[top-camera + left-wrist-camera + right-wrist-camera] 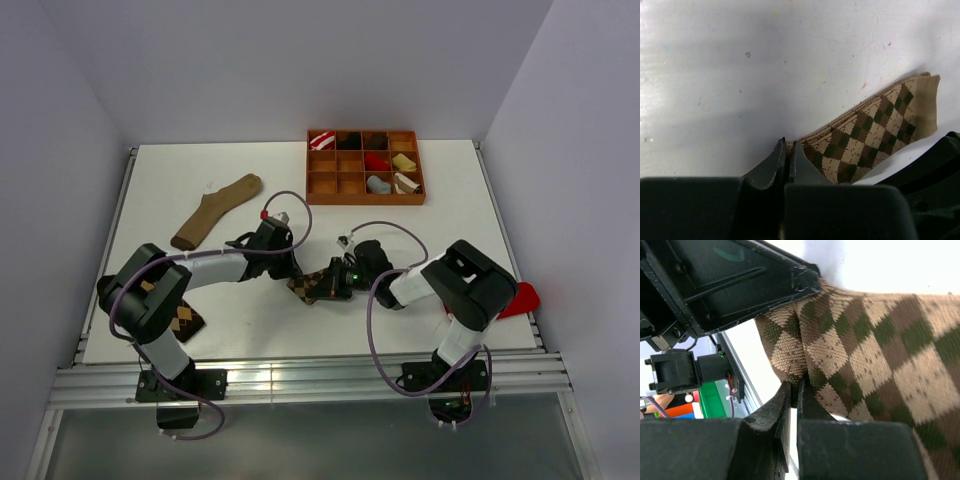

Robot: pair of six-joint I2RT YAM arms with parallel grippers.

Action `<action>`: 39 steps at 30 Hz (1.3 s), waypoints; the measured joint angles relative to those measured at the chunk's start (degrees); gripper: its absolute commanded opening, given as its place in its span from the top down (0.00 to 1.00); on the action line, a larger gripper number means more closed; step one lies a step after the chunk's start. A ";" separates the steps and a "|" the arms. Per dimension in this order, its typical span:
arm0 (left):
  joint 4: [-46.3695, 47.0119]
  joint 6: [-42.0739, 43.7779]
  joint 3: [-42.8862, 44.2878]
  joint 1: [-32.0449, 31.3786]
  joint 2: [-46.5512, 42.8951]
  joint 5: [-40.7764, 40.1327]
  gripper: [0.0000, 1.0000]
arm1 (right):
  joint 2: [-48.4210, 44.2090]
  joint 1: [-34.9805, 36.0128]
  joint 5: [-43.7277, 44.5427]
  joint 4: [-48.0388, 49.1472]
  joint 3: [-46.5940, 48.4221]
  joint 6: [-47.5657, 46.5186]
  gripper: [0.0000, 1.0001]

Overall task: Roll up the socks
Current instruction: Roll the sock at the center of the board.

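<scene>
A light brown argyle sock lies at the table's middle, stretched between my two grippers. The left gripper is shut, pinching the sock's edge between its fingertips. Most of that sock spreads flat to the right of the jaws. My right gripper is shut on a fold of the same sock, with its jaws meeting at the fold's underside. Another argyle sock lies partly under the left arm near the front left.
A long plain tan sock lies at the back left. An orange compartment tray with several rolled socks stands at the back centre. A red object sits at the right table edge. The left gripper's body is close above the right jaws.
</scene>
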 measured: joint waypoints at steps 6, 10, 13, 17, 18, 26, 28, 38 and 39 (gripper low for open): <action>-0.59 -2.38 -1.66 -0.39 -1.92 -1.49 1.00 | -2.34 0.00 1.07 -0.83 -1.68 0.46 1.00; -0.81 -4.02 -2.43 -0.59 -2.78 -2.71 1.00 | -2.60 0.02 1.62 -0.98 -1.97 1.22 1.00; -1.20 -5.42 -3.45 -0.70 -4.07 -4.00 1.00 | -2.60 0.02 1.70 -0.39 -2.38 2.32 1.00; -2.38 -6.78 -4.44 -0.72 -6.10 -5.86 1.00 | -3.23 0.00 1.88 -0.13 -3.23 3.06 1.00; -2.58 -7.04 -4.48 -0.72 -6.27 -6.16 0.99 | -3.89 0.00 2.16 -0.37 -3.56 3.08 1.00; -2.16 -9.01 -5.95 -0.72 -6.36 -7.06 0.97 | -5.01 0.00 3.13 -1.88 -4.15 3.67 1.00; -1.75 -9.35 -6.14 -0.68 -6.38 -7.08 0.92 | -2.97 0.00 2.21 -0.22 -4.00 4.46 1.00; -2.25 -10.93 -7.28 0.02 -10.10 -9.94 0.26 | 2.29 0.00 -1.53 5.03 -2.49 6.75 1.00; -2.47 -11.26 -7.30 0.02 -11.30 -10.40 0.23 | 2.29 0.00 -1.55 4.76 -2.36 6.73 1.00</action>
